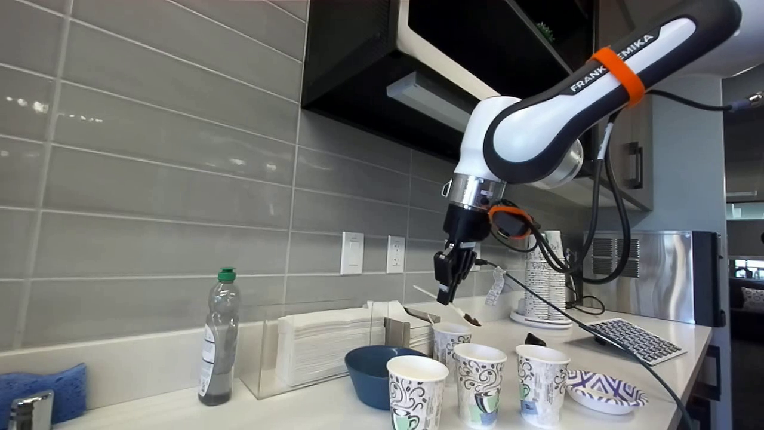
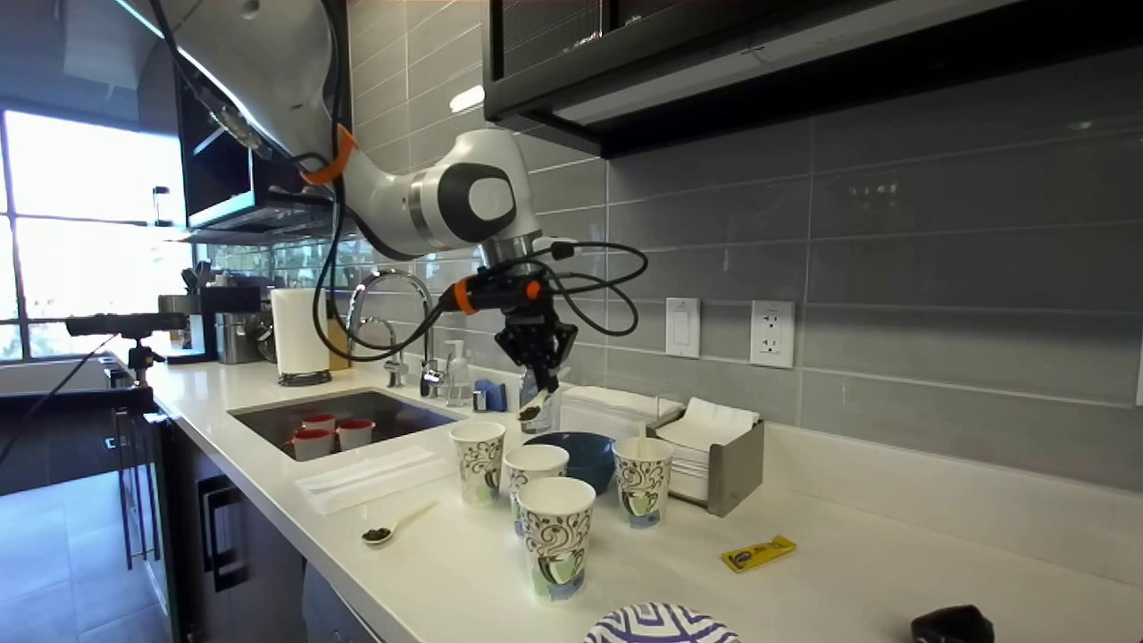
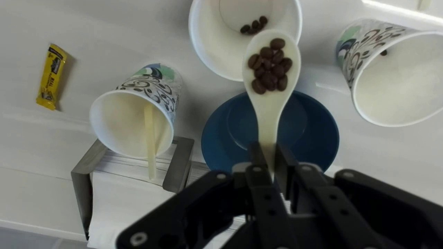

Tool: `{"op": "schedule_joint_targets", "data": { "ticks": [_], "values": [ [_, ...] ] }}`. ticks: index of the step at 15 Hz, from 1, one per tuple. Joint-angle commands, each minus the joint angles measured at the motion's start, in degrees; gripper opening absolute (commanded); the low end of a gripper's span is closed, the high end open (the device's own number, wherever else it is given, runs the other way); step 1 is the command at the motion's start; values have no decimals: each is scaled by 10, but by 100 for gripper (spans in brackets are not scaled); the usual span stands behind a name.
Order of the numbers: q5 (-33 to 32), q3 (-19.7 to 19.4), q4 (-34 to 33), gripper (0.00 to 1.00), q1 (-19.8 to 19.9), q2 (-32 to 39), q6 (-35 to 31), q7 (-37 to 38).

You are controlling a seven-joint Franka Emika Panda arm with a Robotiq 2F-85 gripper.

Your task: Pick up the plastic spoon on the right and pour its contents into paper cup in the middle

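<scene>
My gripper point(image 3: 270, 154) is shut on the handle of a white plastic spoon point(image 3: 268, 107). Several coffee beans point(image 3: 271, 69) lie in the spoon's bowl. In the wrist view the spoon's bowl overlaps the near rim of the middle paper cup point(image 3: 214, 45), which has several beans inside. That cup is upright on the counter in both exterior views point(image 1: 480, 382) point(image 2: 525, 473). The spoon point(image 1: 458, 310) point(image 2: 543, 399) is held in the air above cup height, tilted, bean end lower in an exterior view. My gripper point(image 1: 446, 295) point(image 2: 546, 382) is above the counter.
A dark blue bowl point(image 3: 221, 138) is under the spoon handle. Paper cups stand on both sides point(image 3: 162, 90) point(image 3: 360, 62); the left one holds a stick. Another cup point(image 2: 558, 545) is nearer the edge. A napkin holder point(image 2: 739, 460) is by the wall. A second spoon point(image 2: 406, 521) lies on the counter.
</scene>
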State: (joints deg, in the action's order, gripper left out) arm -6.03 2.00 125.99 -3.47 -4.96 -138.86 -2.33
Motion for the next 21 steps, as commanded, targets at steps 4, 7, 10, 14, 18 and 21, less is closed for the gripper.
{"op": "schedule_joint_targets", "data": {
  "ticks": [4, 7, 10, 14, 18, 21],
  "values": [
    [17, -3, 47, 3, 6, -13, -84, -14],
    [19, -3, 64, 3, 5, -16, -110, -14],
    [15, -2, 85, 3, 5, -23, -136, -11],
    [10, -2, 118, 3, 6, -41, -178, -4],
    [15, -2, 155, 3, 3, -67, -221, -7],
    [-1, 1, 179, 3, 11, -84, -247, 9]
  ]
}}
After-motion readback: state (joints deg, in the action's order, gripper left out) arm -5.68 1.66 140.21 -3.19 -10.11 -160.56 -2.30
